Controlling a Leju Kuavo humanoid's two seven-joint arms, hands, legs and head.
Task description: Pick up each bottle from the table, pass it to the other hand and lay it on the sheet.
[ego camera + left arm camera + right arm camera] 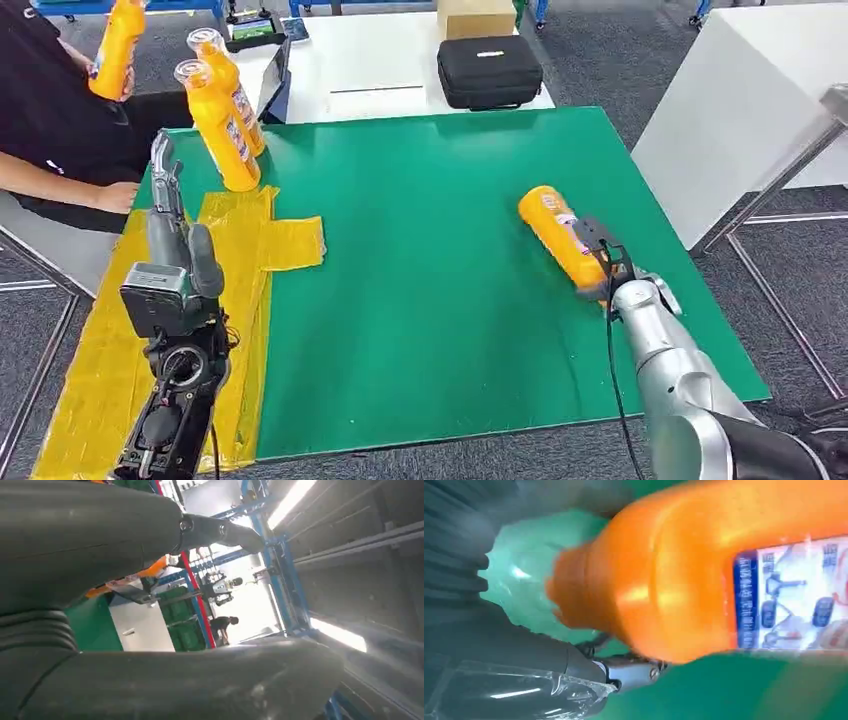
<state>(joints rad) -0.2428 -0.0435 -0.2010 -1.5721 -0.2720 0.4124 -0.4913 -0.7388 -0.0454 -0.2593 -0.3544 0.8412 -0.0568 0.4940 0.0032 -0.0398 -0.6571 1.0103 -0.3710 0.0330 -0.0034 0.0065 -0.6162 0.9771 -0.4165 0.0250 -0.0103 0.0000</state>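
Nearest to the robot, at the near left corner of the desk (450, 330), the left hand (165, 190) stood raised over the yellow sheet (100, 370). Its fingers pointed up and apart, and it held nothing.

Near the right edge of the desk, the right hand (605, 268) was at the neck end of the lying bottle (560, 238). In the right wrist view the bottle (704, 575) lay very close before the hand, with the thumb on one side and a dark finger on the other. It seemed that the hand was closing around the bottle, but whether the grip was already firm, I cannot tell. The bottle looked to lie on the green surface, with its base pointing toward the middle of the desk.

Farther away, near the far left corner, two standing bottles (225, 125) were at the far end of the sheet, and a person (50, 120) beside the desk held another bottle (115, 45). Behind the desk was a black case (488, 70).

By my judgement, the step in hand was the picking up of the bottle by the right hand. The next move would need a firm grip, a lift, and then carrying toward the middle, where the free left hand could receive it.
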